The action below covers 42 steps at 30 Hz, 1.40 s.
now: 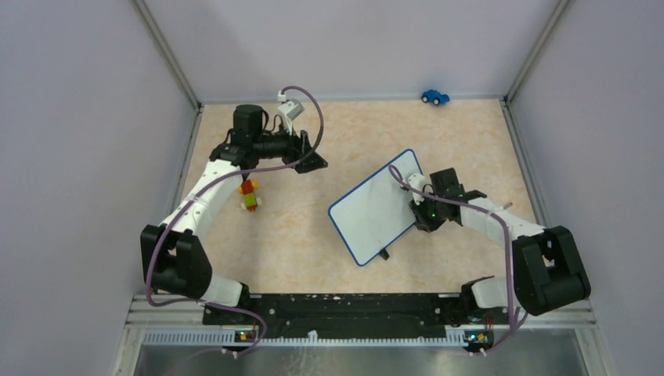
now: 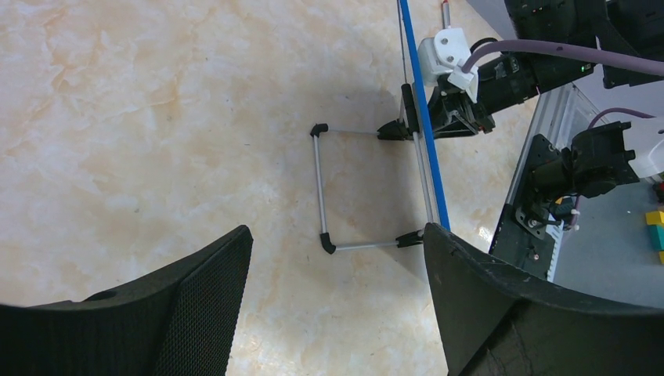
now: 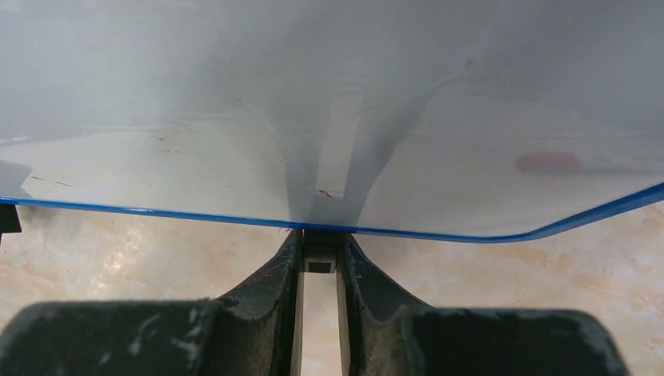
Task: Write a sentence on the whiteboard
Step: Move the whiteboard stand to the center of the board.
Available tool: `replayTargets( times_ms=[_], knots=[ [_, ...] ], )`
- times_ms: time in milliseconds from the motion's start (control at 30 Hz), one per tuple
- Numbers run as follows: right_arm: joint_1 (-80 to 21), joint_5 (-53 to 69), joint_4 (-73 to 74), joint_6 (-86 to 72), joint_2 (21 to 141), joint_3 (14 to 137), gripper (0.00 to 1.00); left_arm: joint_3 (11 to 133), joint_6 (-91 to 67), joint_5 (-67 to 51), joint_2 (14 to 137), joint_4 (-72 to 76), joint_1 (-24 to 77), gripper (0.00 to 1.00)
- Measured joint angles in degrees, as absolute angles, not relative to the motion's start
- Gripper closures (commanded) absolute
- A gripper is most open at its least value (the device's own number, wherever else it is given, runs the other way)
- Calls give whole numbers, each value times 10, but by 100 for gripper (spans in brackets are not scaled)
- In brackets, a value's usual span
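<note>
A robotics lab cell. Plain grey panels [image 1: 78, 117] close the beige worktop's [image 1: 297, 235] left, far and right edges, with metal posts [image 1: 167, 53] at its far corners. A black mounting rail [image 1: 352, 304] lines its near edge.

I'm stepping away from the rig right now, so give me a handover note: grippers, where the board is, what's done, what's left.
Left gripper: open, empty, apart from the board.
Right gripper: shut on the whiteboard at its right edge. The board stands tilted on its wire stand.
Done: board gripped. No lettering shows on the face seen from above, and the wrist view shows only a red smudge.
Left: writing the whole sentence.
</note>
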State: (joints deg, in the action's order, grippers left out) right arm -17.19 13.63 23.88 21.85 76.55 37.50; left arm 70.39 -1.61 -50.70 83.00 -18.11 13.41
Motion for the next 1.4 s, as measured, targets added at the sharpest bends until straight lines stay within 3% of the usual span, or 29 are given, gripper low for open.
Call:
replayTargets(
  times_ms=[133, 667, 900, 1033, 1400],
  knots=[
    [-181, 150, 248, 232, 766, 375, 65, 704, -16, -507, 830, -181, 134, 14],
    [-185, 240, 355, 313, 758, 390, 61, 704, -16, -505, 830, -181, 134, 11],
    [-186, 245, 357, 306, 693, 390, 41, 704, -16, -505, 830, -181, 133, 6],
    [-176, 245, 369, 295, 649, 397, 38, 704, -16, -504, 830, -181, 132, 6],
    [65, 315, 447, 276, 647, 533, 34, 704, -14, -494, 818, -181, 131, 5]
  ],
)
